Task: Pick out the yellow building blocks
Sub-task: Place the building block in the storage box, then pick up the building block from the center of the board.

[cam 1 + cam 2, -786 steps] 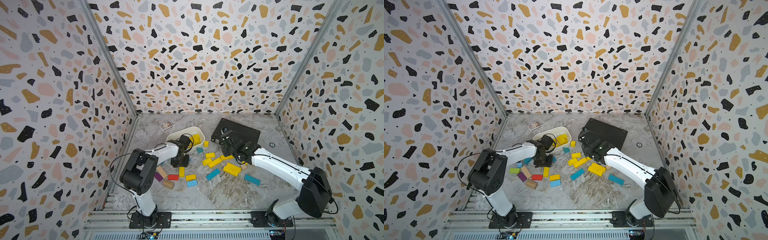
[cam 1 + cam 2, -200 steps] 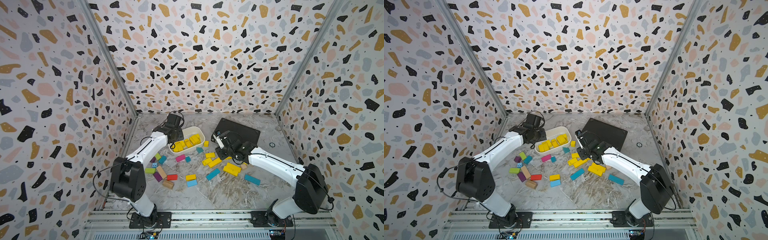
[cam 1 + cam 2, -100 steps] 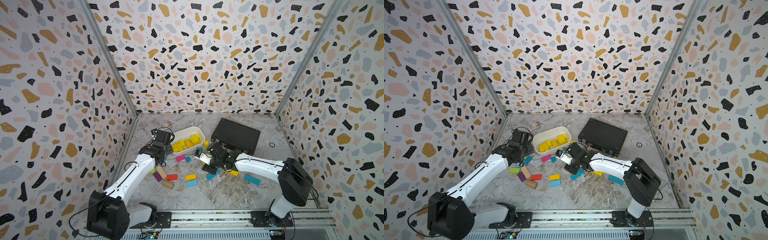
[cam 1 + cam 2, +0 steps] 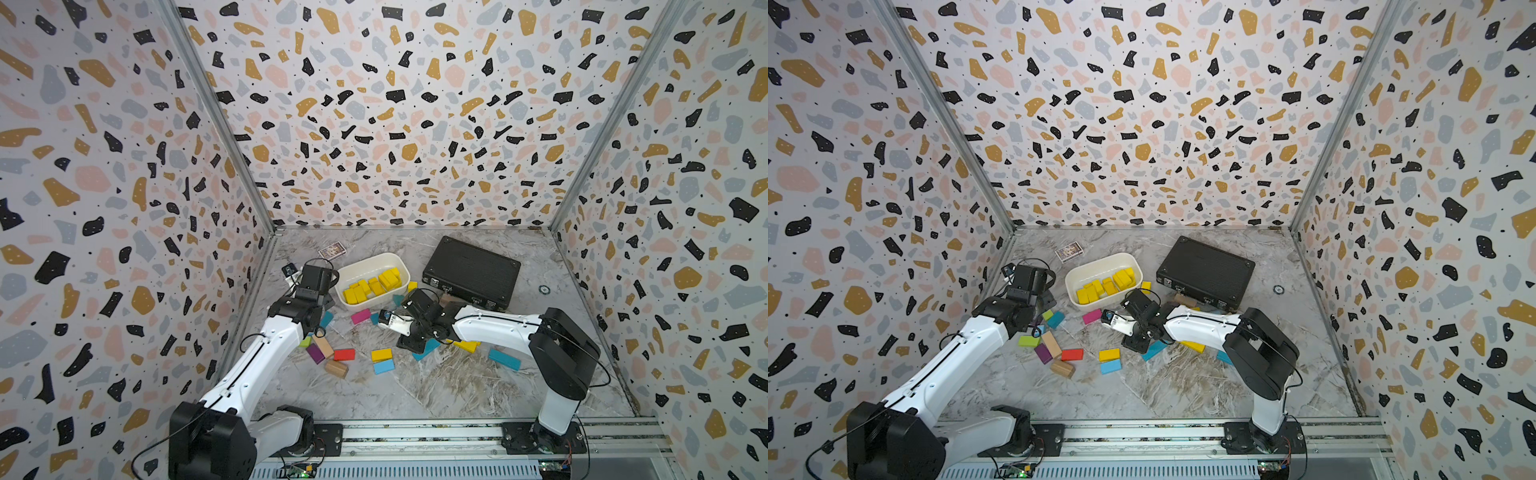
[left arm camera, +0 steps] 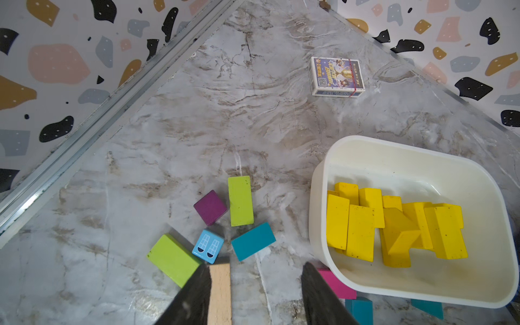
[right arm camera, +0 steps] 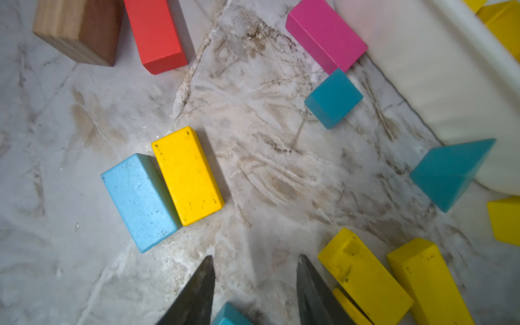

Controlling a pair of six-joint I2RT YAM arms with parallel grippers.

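Right wrist view: we see right gripper [image 6: 255,257] released, empty; yellow blocks [image 6: 363,275] beside one finger. Left gripper [image 5: 256,266] released; tan block [image 5: 220,289] beside one finger.

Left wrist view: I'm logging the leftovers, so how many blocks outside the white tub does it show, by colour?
Lime green blocks: 2
Purple block: 1
Light blue block: 1
Teal blocks: 3
Pink block: 1
Plain wood block: 1
Total: 9

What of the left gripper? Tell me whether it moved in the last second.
Yes. The left gripper drew back toward its base, to beside the tub's near end.
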